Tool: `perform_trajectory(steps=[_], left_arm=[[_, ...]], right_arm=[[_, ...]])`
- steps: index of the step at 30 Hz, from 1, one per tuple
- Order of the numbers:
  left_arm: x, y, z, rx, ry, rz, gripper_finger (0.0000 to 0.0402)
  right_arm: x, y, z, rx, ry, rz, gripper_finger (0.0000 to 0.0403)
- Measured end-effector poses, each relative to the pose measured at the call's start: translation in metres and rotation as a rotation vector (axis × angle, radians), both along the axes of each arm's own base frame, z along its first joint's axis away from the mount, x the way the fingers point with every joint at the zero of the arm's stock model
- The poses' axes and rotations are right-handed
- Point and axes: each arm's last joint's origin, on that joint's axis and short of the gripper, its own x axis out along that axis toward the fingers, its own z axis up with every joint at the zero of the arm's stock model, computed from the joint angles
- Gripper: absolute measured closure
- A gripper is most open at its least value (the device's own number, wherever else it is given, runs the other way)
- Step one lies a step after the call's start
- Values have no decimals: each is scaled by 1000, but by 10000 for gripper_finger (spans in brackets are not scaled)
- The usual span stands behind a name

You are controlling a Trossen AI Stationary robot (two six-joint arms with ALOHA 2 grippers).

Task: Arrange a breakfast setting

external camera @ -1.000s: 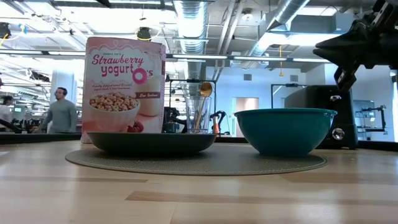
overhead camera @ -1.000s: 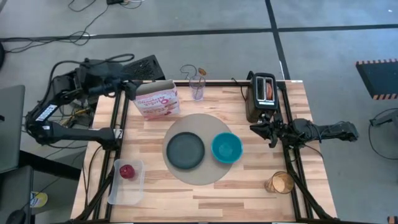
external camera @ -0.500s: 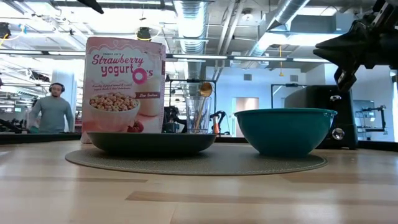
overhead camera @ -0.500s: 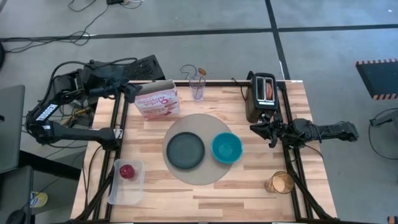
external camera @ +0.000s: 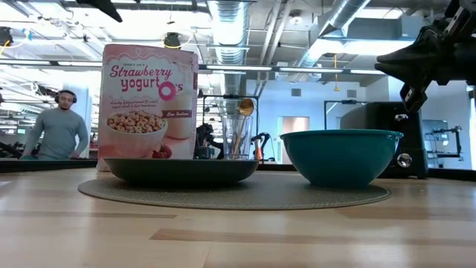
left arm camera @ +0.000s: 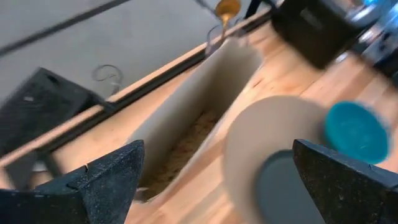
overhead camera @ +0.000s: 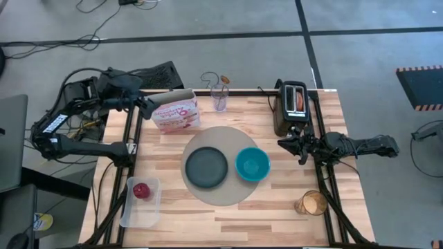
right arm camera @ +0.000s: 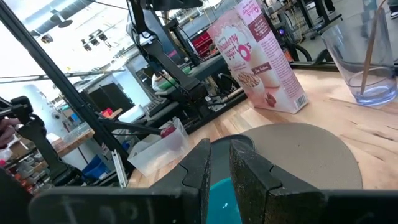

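left claw [left arm camera: 214, 180] wide open, likely lining up over cereal box [overhead camera: 176, 111] | right claw [overhead camera: 291, 143] nearly closed, empty, waits by toaster [overhead camera: 291, 104]

left tool [left arm camera: 214, 177] open | over cereal box [left arm camera: 199, 112] | mat [left arm camera: 273, 134] | bowl [left arm camera: 356, 132]

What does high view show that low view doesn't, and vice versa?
High only: the red apple in the clear tub, the bread in the toaster, and the left gripper open beside the cereal box. Low only: a person in the room behind the table. Both: cereal box, plate, teal bowl, mat, right gripper.
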Motion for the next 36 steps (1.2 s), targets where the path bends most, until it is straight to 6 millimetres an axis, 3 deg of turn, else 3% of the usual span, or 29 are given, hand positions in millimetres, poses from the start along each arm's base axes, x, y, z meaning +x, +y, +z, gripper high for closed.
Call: perform_trajectory(steps=[11, 18, 36], left_arm=[[0, 12, -7, 86, 186, -69, 10], [10, 30, -14, 39, 237, -156, 10], [4, 53, -20, 43, 312, -207, 10]], right_arm=[[0, 0, 0, 0, -1, -1, 316], [0, 0, 0, 0, -1, -2, 316], [0, -1, 0, 18, -3, -19, 316]])
